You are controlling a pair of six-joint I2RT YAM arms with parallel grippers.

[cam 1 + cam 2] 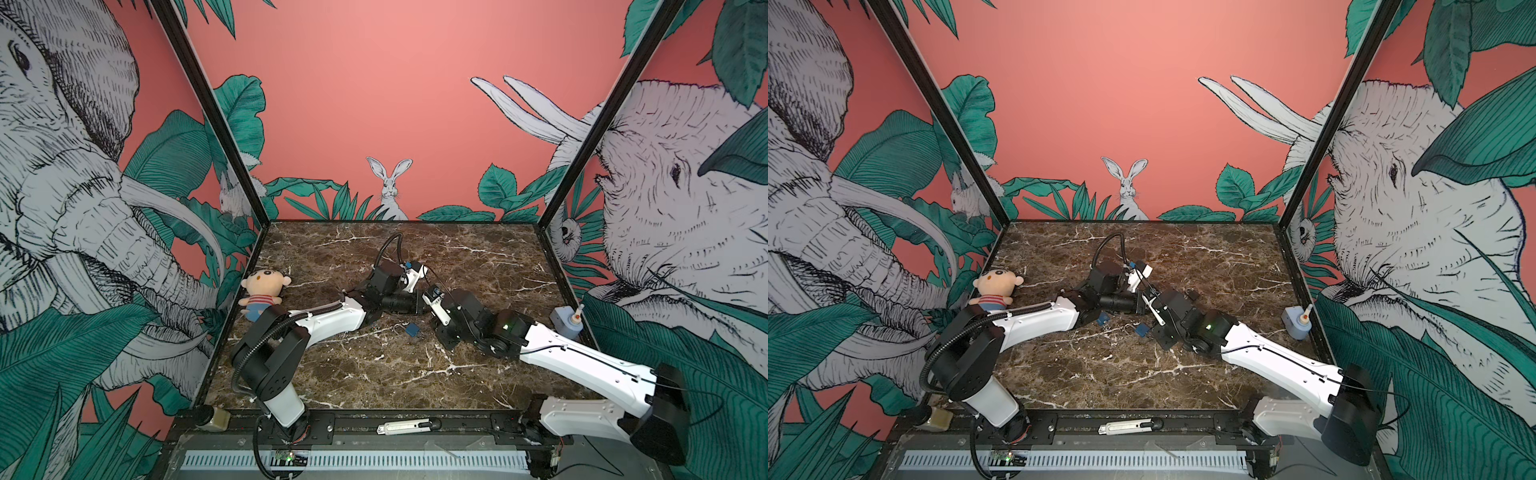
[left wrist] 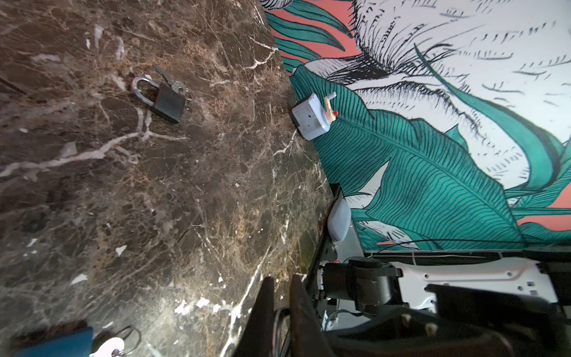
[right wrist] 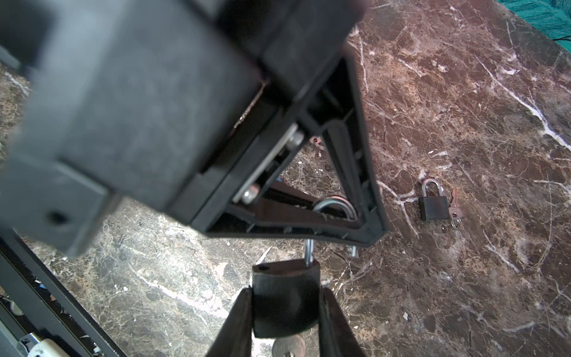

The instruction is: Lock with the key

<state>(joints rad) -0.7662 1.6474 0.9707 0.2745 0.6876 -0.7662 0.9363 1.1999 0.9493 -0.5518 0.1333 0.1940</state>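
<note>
Well, the right pincer [image 3: 285, 292] is clamping the black padlock [image 3: 284, 309] by its body, one finger on each side, above the worktop [image 3: 463, 92]. The shackle [image 3: 335, 202] is standing open: one leg is sitting in the body and the other end is hanging free beside it. The left pincer [image 2: 281, 282] is pressed together on the curve of the shackle, facing the right one. A key [image 3: 289, 346] is showing just under the body; whether it is sitting in the keyhole I cannot tell. A second padlock [image 3: 434, 205] is lying flat on the worktop, well apart, with keys [image 3: 454, 210] touching it. A blue padlock [image 1: 412, 330] is lying near the arms in both top views.
</note>
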